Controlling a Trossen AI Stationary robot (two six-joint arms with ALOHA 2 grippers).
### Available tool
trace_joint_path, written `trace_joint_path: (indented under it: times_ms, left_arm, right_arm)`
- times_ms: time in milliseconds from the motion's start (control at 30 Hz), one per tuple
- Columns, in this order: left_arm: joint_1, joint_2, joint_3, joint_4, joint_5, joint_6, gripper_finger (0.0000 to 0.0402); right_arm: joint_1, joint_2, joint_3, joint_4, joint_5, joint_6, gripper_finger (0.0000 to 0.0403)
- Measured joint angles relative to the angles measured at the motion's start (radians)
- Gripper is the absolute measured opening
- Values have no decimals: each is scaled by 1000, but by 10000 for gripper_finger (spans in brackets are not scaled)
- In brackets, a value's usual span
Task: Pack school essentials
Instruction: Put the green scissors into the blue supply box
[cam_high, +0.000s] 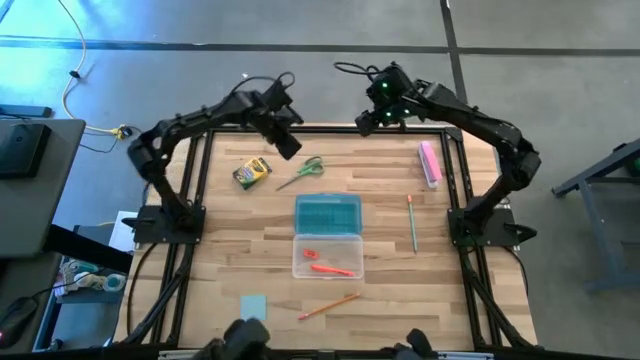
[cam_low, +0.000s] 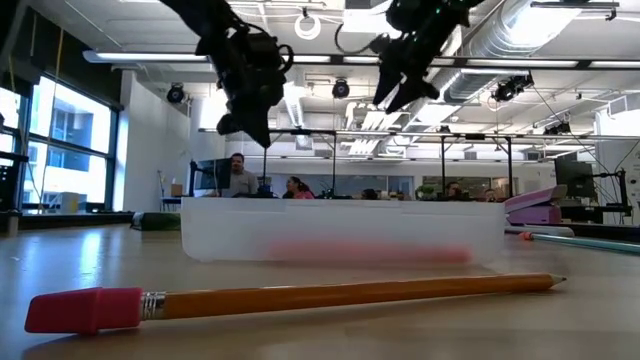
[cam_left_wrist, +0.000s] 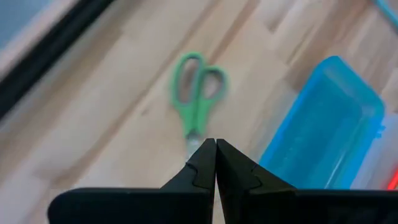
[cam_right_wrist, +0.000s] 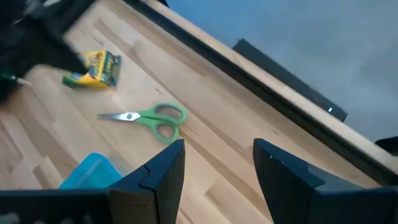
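Just one scissors (cam_high: 301, 172), two pencils (cam_high: 329, 305).

left tool (cam_high: 291, 150) closed, right tool (cam_high: 366, 124) parted

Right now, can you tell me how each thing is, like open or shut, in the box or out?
plastic case: open, orange pen inside.
scissors: closed, on table.
crayon box: on table, out.
orange pencil: on table, out.
left gripper: shut, empty.
right gripper: open, empty.
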Motion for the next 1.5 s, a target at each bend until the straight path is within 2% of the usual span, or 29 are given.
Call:
trace_joint_path:
  times_ms: [133,267,567,733,867,1100,1500]
  left_arm:
    - [-46,-73,-177,168,5,-59,0]
    - [-78,-113,-287,259,4,-85,0]
    - [-109,-121,-437,289,1,-145,0]
    - [-122,-121,-484,319,-7,-146,0]
    - [-116,-120,-511,375,-12,-157,0]
    - [-112,-92,-511,369,-9,-159,0]
    - [-119,-3,-511,384,-51,-184,0]
  right_arm:
    - [-2,63,0,37,-51,0,181]
    - [0,125,0,121,-149,13,181]
    - [43,271,0,319,-173,33,184]
    - [51,339,0,367,-203,96,203]
    - [47,392,0,400,-282,165,220]
    - [45,480,-1,432,-362,259,224]
    - [48,549,-1,483,-363,362,224]
